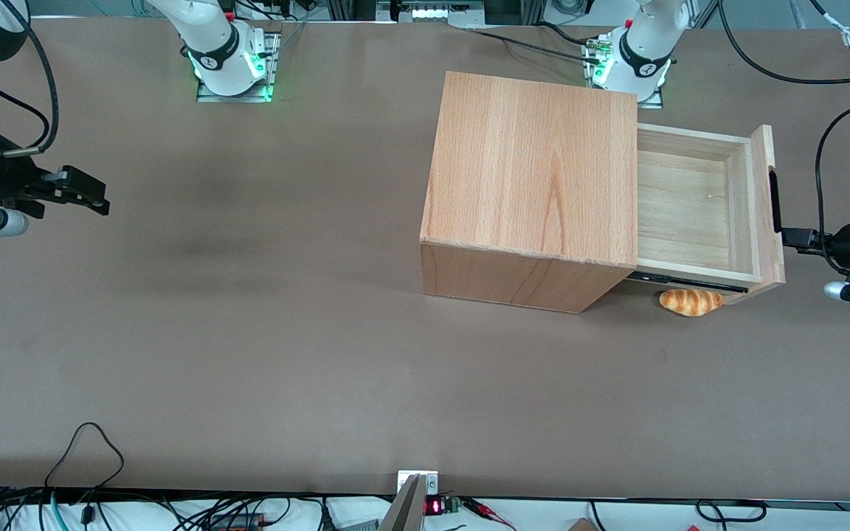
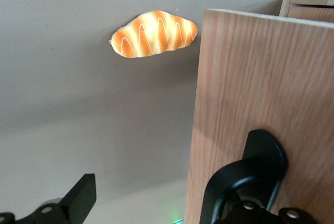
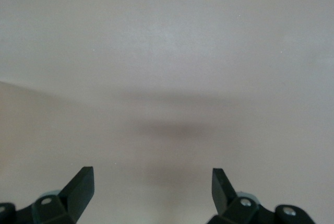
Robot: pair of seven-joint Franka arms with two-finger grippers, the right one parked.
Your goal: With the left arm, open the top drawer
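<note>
The left arm's gripper (image 1: 790,237) sits at the right edge of the front view, its black tip against the drawer's front panel (image 2: 255,109) at the slot handle (image 1: 774,200); from the wrist view the fingers are spread wide, one finger (image 2: 250,174) hooked into the slot and the other finger (image 2: 81,198) hanging free over the table (image 1: 248,310), so nothing is clamped. The top drawer (image 1: 694,210) stands right of centre in the front view, drawn well out of the cabinet (image 1: 532,192), its pale floor bare. To my eye the pull is nearly finished; doing it well means drawing straight along the runners, level, keeping the hooked finger seated, and stopping before the drawer leaves its rails. A bread roll (image 1: 690,302) lies on the table just below the drawer's near corner; I'd keep the free finger from dipping toward it.
</note>
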